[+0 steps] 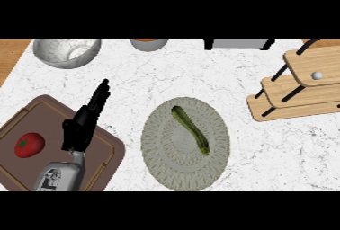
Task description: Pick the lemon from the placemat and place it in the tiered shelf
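Left hand [83, 128], fingers straight and empty, hovers at frame left above a brown board [106, 155]. No lemon shows; a long green vegetable [191, 130] lies on the round placemat [159, 152]. Reaching appears unstarted; the tiered shelf [299, 85] waits upper right.

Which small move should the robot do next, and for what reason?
Probably move the open black left hand rightward toward the long green vegetable on the round woven grey placemat. The hand hovers over the brown cutting board, apart from the vegetable, and nothing is held. No lemon shows.
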